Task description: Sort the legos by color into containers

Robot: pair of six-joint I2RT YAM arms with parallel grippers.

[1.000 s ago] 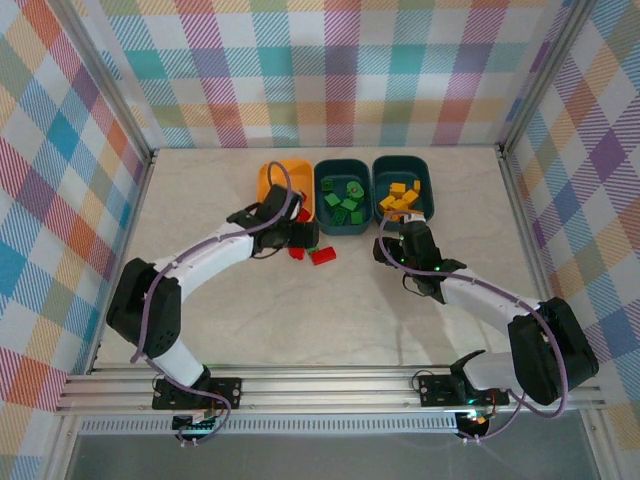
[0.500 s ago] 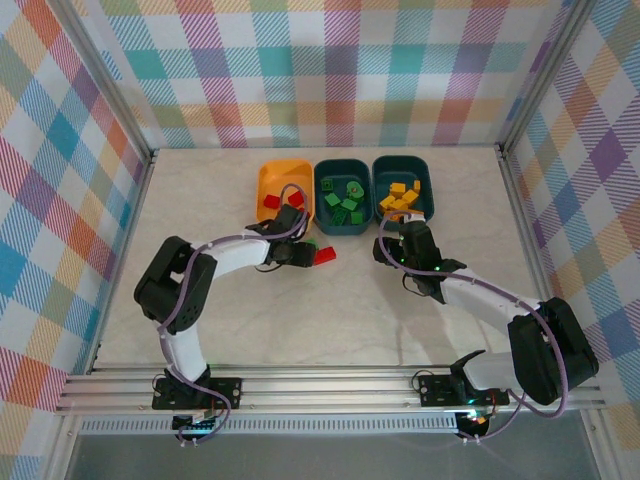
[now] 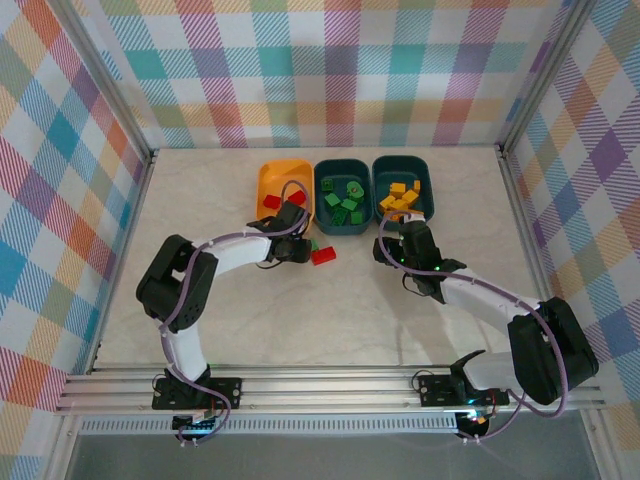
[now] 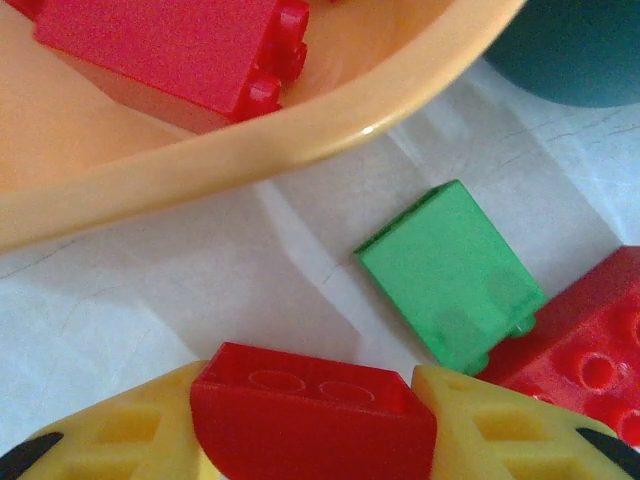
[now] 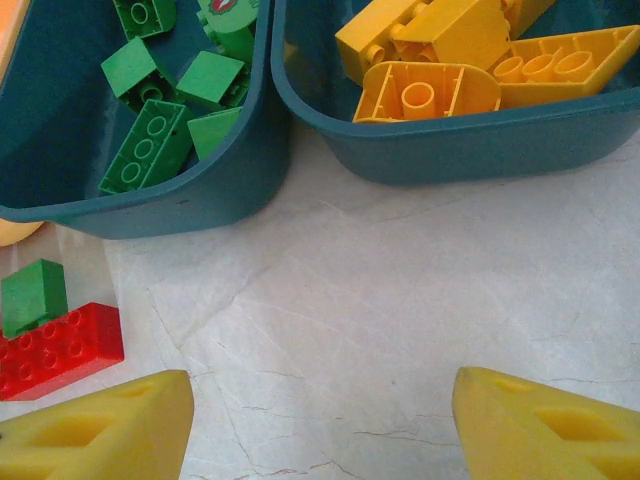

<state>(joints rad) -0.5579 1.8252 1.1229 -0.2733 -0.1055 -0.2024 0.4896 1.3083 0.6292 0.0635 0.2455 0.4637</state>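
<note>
I see red lego clamped in left tool, just near of yellow-orange tub rim. Right of it on tabletop, green lego touches second red lego. Right tool spread wide, nothing in it, near of green-filled teal tub and yellow-filled teal tub.

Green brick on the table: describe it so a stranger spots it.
Find the yellow-orange tub, then the table by its near rim. A small green brick lies there against a long red brick, the one green piece outside a tub.
</note>
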